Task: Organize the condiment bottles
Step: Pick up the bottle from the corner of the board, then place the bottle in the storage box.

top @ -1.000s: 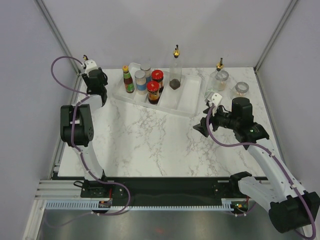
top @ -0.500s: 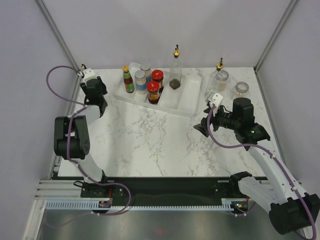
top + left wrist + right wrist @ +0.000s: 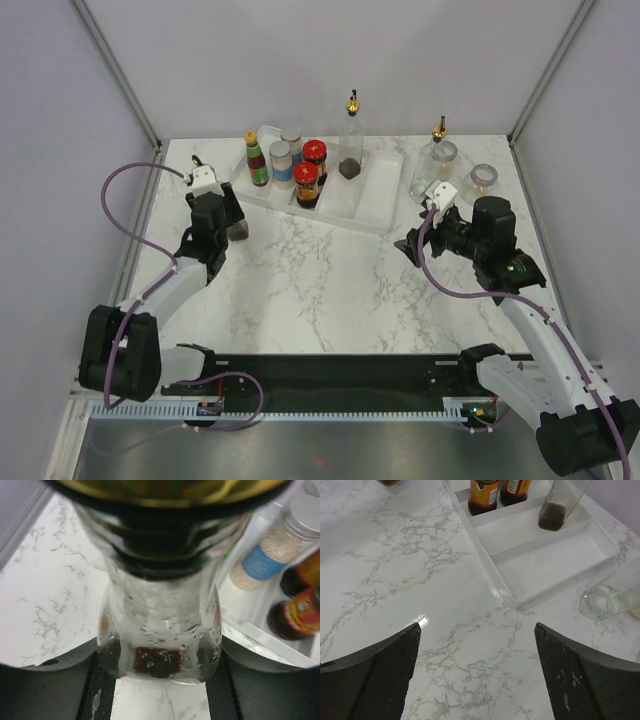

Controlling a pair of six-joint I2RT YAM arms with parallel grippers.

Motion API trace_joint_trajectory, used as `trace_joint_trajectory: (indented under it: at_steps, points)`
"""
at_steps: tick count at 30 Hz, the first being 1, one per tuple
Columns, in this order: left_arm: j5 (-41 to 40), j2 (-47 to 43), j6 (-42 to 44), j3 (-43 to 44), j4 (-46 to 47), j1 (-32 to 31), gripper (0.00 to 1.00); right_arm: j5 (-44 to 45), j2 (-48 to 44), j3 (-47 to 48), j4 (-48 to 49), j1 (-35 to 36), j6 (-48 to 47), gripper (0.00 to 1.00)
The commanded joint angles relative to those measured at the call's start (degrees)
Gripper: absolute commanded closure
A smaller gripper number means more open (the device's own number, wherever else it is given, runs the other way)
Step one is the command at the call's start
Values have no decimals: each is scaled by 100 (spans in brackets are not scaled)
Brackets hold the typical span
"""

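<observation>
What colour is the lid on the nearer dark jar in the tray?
The lid is red; the top view shows it best.

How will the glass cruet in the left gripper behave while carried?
Probably slippery: the cruet is smooth glass in the left gripper. Likely light: only a little dark liquid at its base. Fragile if bumped on the tray.

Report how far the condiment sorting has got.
Done: the orange-capped bottle, two spice jars, two red-lidded jars and a tall cruet stand in the tray. In hand: the left hand grips a second cruet beside it. Left: a gold-spouted cruet and two silver-lidded jars on the table right of the tray; the right hand is open, empty.
</observation>
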Motion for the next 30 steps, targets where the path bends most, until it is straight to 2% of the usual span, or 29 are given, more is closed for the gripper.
trace_joint_trajectory:
  at_steps: [1,6,8,12,13,14,17,22,30]
  points:
    - [135,-802,-327,-144,310,-314,98,311,-42,62,265,-108,147,2]
    - [1030,-1277,-450,-225,99,-894,98,496,-16,70,318,-275,262,2]
    - [1033,-1295,-450,-128,90,-1165,98,575,-16,70,335,-337,314,2]
    - [1033,-962,-450,529,90,-1614,98,803,28,70,397,-468,420,2]
    - [1355,-866,-441,680,55,-1720,98,804,28,62,397,-486,429,2]
    - [1889,-586,-328,829,-58,-1930,98,821,28,62,406,-495,438,2]
    - [1973,29,-99,1688,-129,-2265,98,857,11,35,432,-539,455,2]
    - [1973,1041,42,2736,-165,-2494,98,892,-16,18,476,-618,490,2]
    - [1587,2588,788,4510,-507,-2494,98,1006,-60,26,502,-662,526,2]
